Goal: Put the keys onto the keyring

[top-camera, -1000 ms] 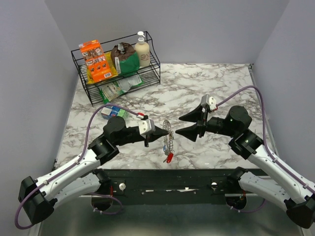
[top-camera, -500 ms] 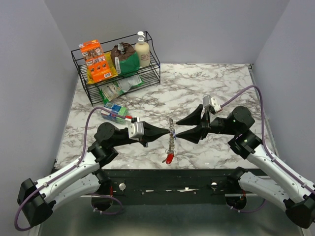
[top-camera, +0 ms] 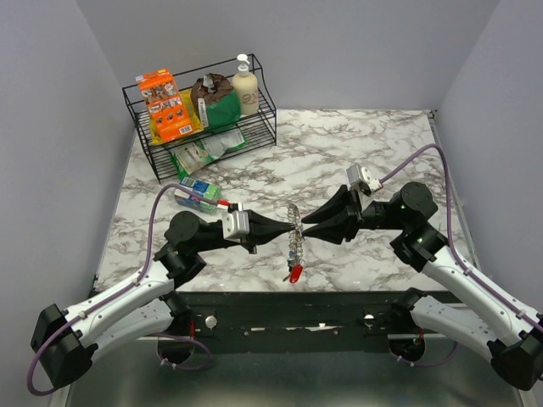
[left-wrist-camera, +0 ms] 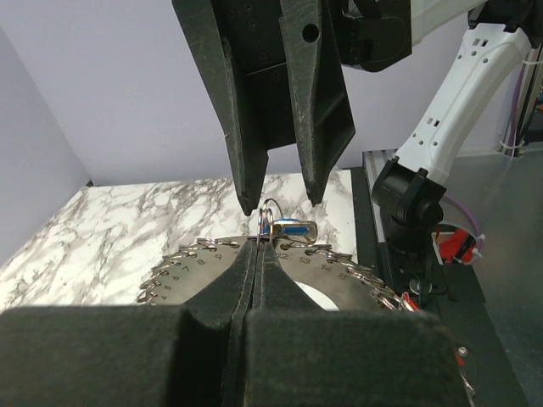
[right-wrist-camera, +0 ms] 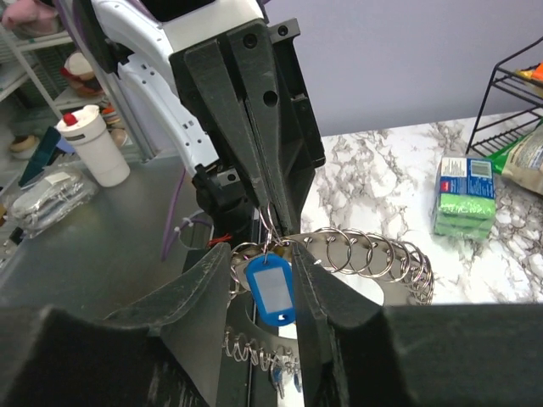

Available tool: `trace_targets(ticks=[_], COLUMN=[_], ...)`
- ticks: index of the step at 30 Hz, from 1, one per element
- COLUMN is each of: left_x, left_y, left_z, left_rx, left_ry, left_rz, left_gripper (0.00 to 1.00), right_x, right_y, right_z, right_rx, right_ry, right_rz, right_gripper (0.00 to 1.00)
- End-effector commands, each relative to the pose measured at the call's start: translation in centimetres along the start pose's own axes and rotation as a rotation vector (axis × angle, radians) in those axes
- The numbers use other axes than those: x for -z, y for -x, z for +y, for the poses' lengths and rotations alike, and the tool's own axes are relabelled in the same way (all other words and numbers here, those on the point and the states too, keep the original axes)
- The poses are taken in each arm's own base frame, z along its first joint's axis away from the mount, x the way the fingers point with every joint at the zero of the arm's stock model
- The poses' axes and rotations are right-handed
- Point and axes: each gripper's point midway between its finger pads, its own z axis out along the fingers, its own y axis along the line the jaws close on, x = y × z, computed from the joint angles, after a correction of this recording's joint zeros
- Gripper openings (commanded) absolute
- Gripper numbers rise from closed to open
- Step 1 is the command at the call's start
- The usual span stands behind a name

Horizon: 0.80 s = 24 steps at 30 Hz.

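Opposed close wrist views sharing keyring (right-wrist-camera: 373, 253)

Small unreadable numerals line the keyring (left-wrist-camera: 197, 271) disc's rim

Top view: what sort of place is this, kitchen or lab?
Most likely a lab test cell, not a kitchen: a marble-look table boxed in by bare grey walls, and a wire rack of groceries as props.
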Motion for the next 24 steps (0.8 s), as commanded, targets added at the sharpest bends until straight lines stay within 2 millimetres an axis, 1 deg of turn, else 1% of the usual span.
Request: trace_targets(ticks=[1, 3, 6, 7, 9, 10, 13, 16, 24], left_x=[-0.3, -0.3, -0.2, -0.2, -0.2, -0.2, -0.2, -0.3, -0.2], left_y=[2.0, 2.0, 2.1, 2.1, 2.2, 2.2, 2.3, 2.5, 2.9], left_z=[-0.4, -0.5, -0.6, -0.6, -0.6, -0.6, -0.6, -0.6, -0.7], left_rx=[-0.061, -0.061, -0.062, -0.062, -0.064, -0.066, -0.071, -0.074, -0.087], left_ry=[-0.034, -0.037, -0.037, -0.04, -0.04, -0.04, -0.04, -0.048, -0.051], left_rz=[-0.061, -0.06, -0.064, -0.064, -0.066, -0.066, -0.065, -0.067, -0.077], left_gripper=[0.0, 0.0, 0.0, 0.0, 0.0, 0.0, 0.0, 0.0, 0.0], right_x=[-0.2, -0.2, -0.3, -0.3, -0.3, -0.3, -0.3, -0.3, -0.2], right_y=[0.9, 0.9, 0.7, 0.6, 0.5, 0.5, 0.2, 0.0, -0.8], right_z=[0.6, 0.6, 0.4, 0.3, 0.2, 0.3, 0.2, 0.1, -0.6], right_rx=[0.009, 0.008, 0.006, 0.005, 0.003, 0.003, 0.001, -0.003, -0.001], right_ry=[0.047, 0.047, 0.043, 0.039, 0.039, 0.039, 0.039, 0.042, 0.009], right_rz=[-0.019, -0.018, -0.01, -0.01, -0.007, -0.007, -0.002, 0.005, 0.027], right_gripper=[0.38, 0.37, 0.31, 0.25, 0.19, 0.12, 0.04, 0.01, 0.0])
